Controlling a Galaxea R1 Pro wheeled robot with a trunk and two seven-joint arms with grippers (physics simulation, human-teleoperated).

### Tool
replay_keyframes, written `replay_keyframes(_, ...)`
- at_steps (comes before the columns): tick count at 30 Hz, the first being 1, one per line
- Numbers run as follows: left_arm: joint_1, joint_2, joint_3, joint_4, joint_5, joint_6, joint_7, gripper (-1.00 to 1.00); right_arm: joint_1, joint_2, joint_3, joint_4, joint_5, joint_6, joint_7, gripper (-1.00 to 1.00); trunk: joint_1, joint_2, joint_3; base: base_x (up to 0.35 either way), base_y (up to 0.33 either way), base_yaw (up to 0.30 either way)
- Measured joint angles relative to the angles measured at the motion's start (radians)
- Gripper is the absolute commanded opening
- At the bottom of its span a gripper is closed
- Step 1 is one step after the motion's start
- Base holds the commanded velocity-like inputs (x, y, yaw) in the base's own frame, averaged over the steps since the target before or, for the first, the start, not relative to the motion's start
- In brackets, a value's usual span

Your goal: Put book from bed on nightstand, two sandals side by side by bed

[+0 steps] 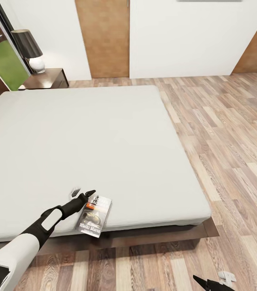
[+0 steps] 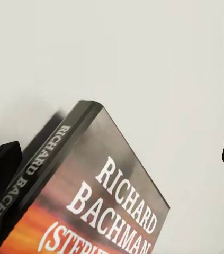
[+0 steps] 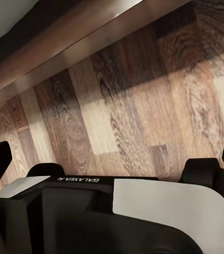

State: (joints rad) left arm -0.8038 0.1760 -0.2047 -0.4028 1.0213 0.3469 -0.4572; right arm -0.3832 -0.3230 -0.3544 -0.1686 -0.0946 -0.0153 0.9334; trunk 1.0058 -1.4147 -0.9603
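Head view, book: the book [image 1: 95, 216] lies at the near edge of the bed [image 1: 104, 141], lower left of centre of the frame, its lower end overhanging the mattress edge.
Head view, left gripper: your left gripper [image 1: 83, 195] sits at the book's upper left corner, fingers spread, one dark tip above the cover's top edge.
Head view, axis: the book's long axis runs roughly up-down in the frame, tilted slightly.
Head view, nightstand: the nightstand [image 1: 47, 79] with a lamp [image 1: 29, 50] stands upper left, well apart.
Head view, right gripper: your right gripper [image 1: 213, 283] hangs at the bottom right, far from the book; your left arm is nearer.
Left wrist view, book: the spine and cover fill the lower frame between open fingertips [image 2: 0, 169]; nothing is pinched yet.
Right wrist view, jaws: spread over the floor [image 3: 143, 106], empty.
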Motion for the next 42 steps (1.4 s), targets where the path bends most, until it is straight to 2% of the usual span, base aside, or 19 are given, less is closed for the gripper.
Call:
replay_keyframes(11, 0.0, 0.0, 0.0, 0.0, -0.001, 0.0, 0.0, 1.0, 0.0, 0.0, 0.0, 0.0, 0.0, 0.0, 0.0, 1.0, 0.0, 0.0, 0.0, 0.0, 0.0, 0.0)
replay_keyframes(16, -0.028, -0.027, 0.025, -0.025, 0.021, 0.006, -0.018, 1.0, 0.017, -0.006, -0.002, 0.0, -0.027, 0.025, -0.028, 1.0, 0.0, 0.0, 0.0, 0.0, 0.0, 0.0)
replay_keyframes(20, -0.051, -0.032, 0.035, -0.035, 0.033, 0.005, -0.021, 1.0, 0.018, -0.006, 0.001, 0.012, -0.05, 0.046, -0.051, 1.0, 0.0, 0.0, 0.0, 0.0, 0.0, 0.0)
replay_keyframes(29, -0.064, -0.037, 0.084, -0.077, 0.086, 0.005, -0.024, 1.0, 0.018, -0.006, 0.004, 0.063, -0.099, 0.091, -0.055, 1.0, -0.034, 0.063, 0.028, 0.0, 0.0, 0.0)
replay_keyframes(38, -0.064, -0.037, 0.085, -0.078, 0.137, 0.005, -0.023, 1.0, 0.018, -0.006, 0.006, 0.114, -0.148, 0.139, -0.055, 1.0, -0.069, 0.126, 0.056, 0.0, 0.0, 0.0)
replay_keyframes(42, -0.064, -0.037, 0.085, -0.078, 0.138, 0.005, -0.024, 1.0, 0.018, -0.006, 0.006, 0.119, -0.172, 0.162, -0.054, 1.0, -0.084, 0.154, 0.069, 0.0, 0.0, 0.0)
